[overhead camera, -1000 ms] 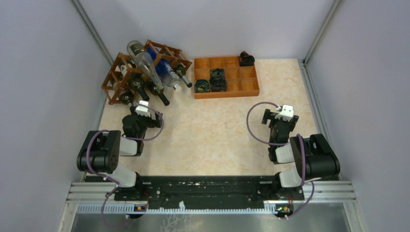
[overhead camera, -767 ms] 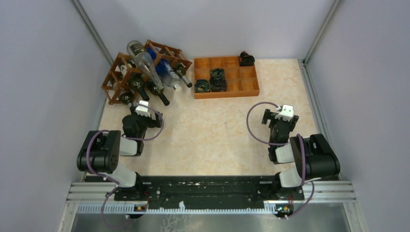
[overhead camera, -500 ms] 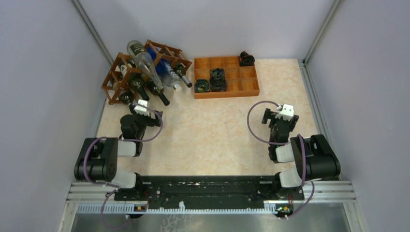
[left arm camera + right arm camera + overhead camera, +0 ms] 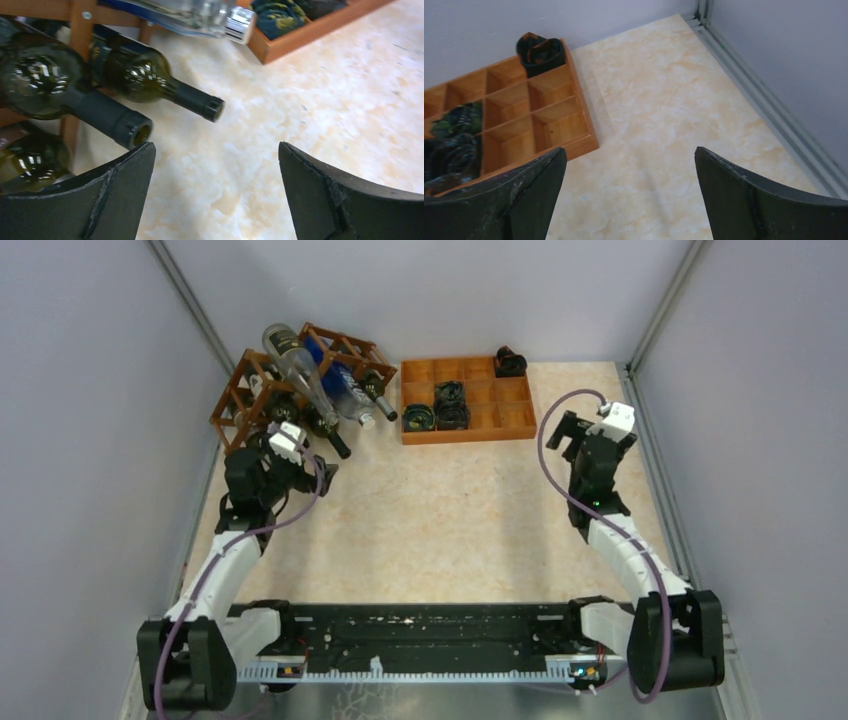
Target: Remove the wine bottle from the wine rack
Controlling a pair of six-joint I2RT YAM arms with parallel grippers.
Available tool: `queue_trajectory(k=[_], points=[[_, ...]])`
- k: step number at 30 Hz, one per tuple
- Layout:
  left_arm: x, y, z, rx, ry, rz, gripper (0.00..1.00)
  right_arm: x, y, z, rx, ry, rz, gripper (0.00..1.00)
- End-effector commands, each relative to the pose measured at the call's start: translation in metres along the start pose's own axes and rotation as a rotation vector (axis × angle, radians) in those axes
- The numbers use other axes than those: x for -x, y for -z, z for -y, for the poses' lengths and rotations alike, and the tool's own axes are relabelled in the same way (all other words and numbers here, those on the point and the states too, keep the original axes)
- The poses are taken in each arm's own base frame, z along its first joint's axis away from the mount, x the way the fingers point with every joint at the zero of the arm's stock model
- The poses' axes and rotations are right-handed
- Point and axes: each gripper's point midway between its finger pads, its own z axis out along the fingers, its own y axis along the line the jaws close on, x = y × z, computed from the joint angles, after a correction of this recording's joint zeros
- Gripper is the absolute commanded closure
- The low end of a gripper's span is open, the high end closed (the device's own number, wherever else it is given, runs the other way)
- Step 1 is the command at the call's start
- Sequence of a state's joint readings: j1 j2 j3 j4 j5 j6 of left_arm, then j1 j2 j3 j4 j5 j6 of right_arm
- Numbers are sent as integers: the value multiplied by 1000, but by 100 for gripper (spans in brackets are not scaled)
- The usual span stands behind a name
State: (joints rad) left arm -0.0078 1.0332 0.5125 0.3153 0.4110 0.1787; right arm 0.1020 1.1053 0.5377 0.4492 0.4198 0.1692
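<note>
- Top external view: a reddish-brown wooden lattice wine rack (image 4: 232, 390) stands at the far left corner of the beige marbled tabletop (image 4: 450, 520), loaded with bottles.
- Left wrist view: the left gripper (image 4: 215, 150) has its jaws spread wide and holds nothing.
- A dark green glass wine bottle (image 4: 145, 80) lies in the rack just ahead of those jaws, black-capped neck protruding; a second lies beside it.
- A clear glass bottle (image 4: 298, 368) lies across the rack's top.
- The right gripper (image 4: 629, 152) also has its jaws spread wide and empty, over bare tabletop near the orange-brown compartment tray (image 4: 574, 120).
</note>
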Motion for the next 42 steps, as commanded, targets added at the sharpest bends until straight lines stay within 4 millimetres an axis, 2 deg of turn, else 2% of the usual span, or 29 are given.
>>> queue_trajectory(k=[1, 3, 5, 6, 9, 10, 11, 12, 13, 15, 17, 19, 23, 26, 27, 28, 32, 36, 37, 39, 42], points=[[-10, 31, 38, -178, 61, -182, 1, 23, 11, -33, 100, -181, -145, 1], [7, 39, 44, -206, 68, -193, 1, 21, 17, -47, 119, -289, -252, 1], [27, 44, 44, -210, 82, -193, 1, 24, 22, -66, 207, -323, -312, 1], [42, 44, 41, -201, 87, -180, 1, 26, 26, -77, 261, -340, -327, 1], [66, 44, 36, -177, 126, -184, 1, 38, 42, -113, 483, -405, -334, 1], [74, 44, 26, -146, 141, -185, 1, 40, 48, -125, 548, -426, -337, 1], [82, 44, 22, -132, 148, -186, 1, 46, 50, -134, 556, -415, -333, 1], [88, 44, 20, -125, 158, -193, 1, 38, 53, -142, 538, -353, -361, 2], [94, 43, 18, -120, 166, -194, 1, 47, 55, -155, 527, -284, -359, 1], [104, 41, 14, -113, 168, -192, 1, 43, 63, -180, 537, -183, -394, 2], [108, 34, 7, -95, 167, -196, 2, 37, 68, -200, 565, -162, -433, 2], [109, 28, -5, -41, 184, -217, 3, 41, 75, -220, 608, -171, -425, 2], [120, 28, -17, -1, 211, -214, 5, 41, 94, -276, 697, -71, -448, 3], [128, 32, -19, 3, 201, -185, 10, 37, 105, -319, 768, 1, -487, 6], [129, 32, -20, 5, 191, -182, 13, 41, 109, -334, 795, 11, -487, 6], [127, 31, -22, 13, 189, -186, 16, 34, 114, -344, 811, 31, -502, 7], [117, 31, -34, 62, 226, -236, 26, 41, 132, -397, 930, 48, -490, 8], [108, 41, -56, 147, 278, -237, 43, 32, 157, -450, 1064, 112, -528, 9], [104, 44, -62, 171, 290, -244, 48, 15, 159, -461, 1075, 146, -563, 9], [97, 49, -71, 213, 302, -256, 57, 9, 165, -478, 1101, 173, -570, 10], [91, 55, -74, 237, 287, -264, 60, 4, 166, -496, 1123, 162, -574, 11]])
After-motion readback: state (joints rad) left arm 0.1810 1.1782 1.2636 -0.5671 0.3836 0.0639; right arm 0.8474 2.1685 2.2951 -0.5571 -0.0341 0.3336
